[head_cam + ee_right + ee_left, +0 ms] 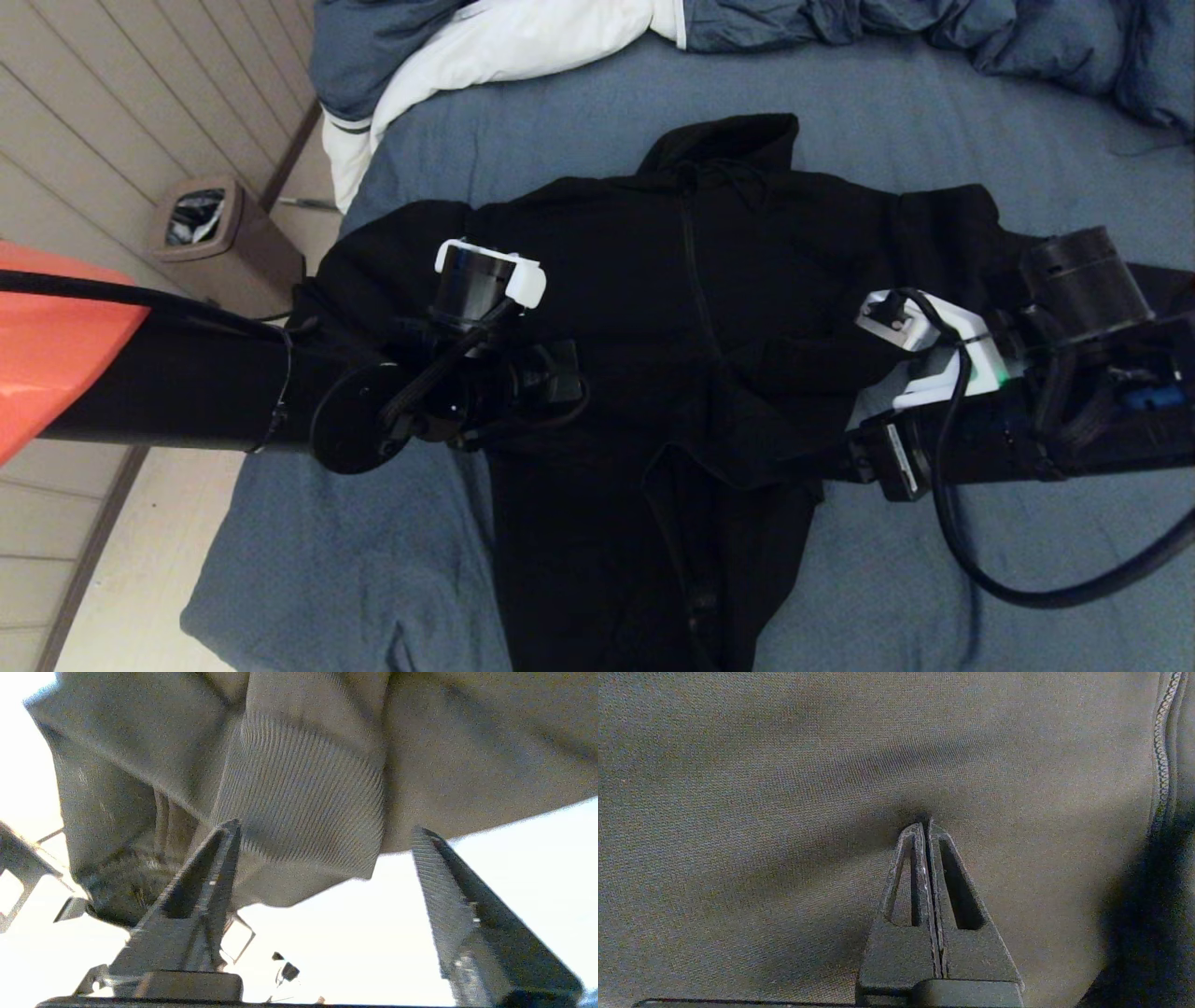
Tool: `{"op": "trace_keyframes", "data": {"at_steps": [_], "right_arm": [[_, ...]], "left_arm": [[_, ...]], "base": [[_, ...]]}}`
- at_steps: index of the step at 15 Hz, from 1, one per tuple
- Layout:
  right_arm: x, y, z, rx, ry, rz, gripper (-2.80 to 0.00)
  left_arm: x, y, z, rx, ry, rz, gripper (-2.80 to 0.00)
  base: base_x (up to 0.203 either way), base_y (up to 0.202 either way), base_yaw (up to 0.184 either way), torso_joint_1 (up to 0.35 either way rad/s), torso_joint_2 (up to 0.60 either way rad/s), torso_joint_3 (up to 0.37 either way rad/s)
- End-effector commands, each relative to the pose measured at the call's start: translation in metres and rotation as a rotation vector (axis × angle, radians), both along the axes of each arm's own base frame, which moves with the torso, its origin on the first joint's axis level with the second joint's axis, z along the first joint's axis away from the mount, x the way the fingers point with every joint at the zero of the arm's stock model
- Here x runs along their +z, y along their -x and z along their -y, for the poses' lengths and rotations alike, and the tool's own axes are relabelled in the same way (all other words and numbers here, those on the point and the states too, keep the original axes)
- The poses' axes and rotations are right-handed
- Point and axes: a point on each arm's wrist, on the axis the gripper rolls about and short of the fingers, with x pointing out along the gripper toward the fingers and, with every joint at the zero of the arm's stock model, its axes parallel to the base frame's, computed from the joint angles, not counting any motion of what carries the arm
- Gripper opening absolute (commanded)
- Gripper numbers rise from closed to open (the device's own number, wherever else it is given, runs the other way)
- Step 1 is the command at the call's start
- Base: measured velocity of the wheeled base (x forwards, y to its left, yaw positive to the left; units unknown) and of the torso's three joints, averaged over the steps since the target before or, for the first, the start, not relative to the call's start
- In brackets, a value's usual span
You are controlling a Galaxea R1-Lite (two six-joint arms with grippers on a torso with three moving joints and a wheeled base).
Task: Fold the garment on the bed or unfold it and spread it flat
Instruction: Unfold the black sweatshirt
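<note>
The bed [934,140] fills the head view under a blue-grey sheet. A blue-grey duvet with white lining [523,37] lies bunched along its 12 o'clock edge. On the floor at 9 o'clock of the bed stands a brown waste bin [210,233].

The black hooded sweatshirt [738,271] lies at the centre of the bed, front up, hood toward 12 o'clock, hem toward 6 o'clock, front zipper [695,271] running down its middle. One sleeve extends toward 3 o'clock, under my right arm.

My left arm enters from 9 o'clock and ends over the sweatshirt's chest panel. My left hand [927,828] is clenched, fingers pressed together, tips pointing into the black fabric beside the zipper; whether any cloth is pinched between them I cannot tell.

My right arm enters from 3 o'clock. My right hand [327,828] is released, fingers spread wide. A ribbed cuff [303,798] of the sweatshirt hangs between and just beyond the fingertips; neither finger clamps it.
</note>
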Motion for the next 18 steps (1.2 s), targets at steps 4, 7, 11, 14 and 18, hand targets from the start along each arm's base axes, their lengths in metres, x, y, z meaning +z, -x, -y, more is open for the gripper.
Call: {"op": "trace_keyframes", "data": {"at_steps": [4,7,11,14,18], "right_arm": [[-0.008,-0.008,-0.011,0.034,0.004,-0.029,0.00],[-0.006,-0.005,-0.021,0.072,-0.001,-0.027,-2.80],[-0.011,-0.010,-0.026,0.080,0.005,-0.044,-2.80],[-0.011,-0.011,-0.026,0.080,0.006,-0.041,-2.80],[0.013,-0.002,-0.011,0.024,-0.008,0.046,-2.80]], "left_arm": [[-0.001,-0.001,0.001,0.003,0.001,-0.002,-2.80],[-0.001,-0.001,0.001,0.003,0.001,-0.002,-2.80],[-0.001,-0.001,0.001,0.004,0.002,-0.001,-2.80],[-0.002,-0.001,0.001,0.003,0.001,-0.002,-2.80],[0.001,0.000,0.000,0.003,0.005,0.003,-2.80]], "base": [[0.000,0.000,0.000,0.000,0.00,0.000],[0.000,0.000,0.000,0.000,0.00,0.000],[0.000,0.000,0.000,0.000,0.00,0.000],[0.000,0.000,0.000,0.000,0.00,0.000],[0.000,0.000,0.000,0.000,0.00,0.000]]}}
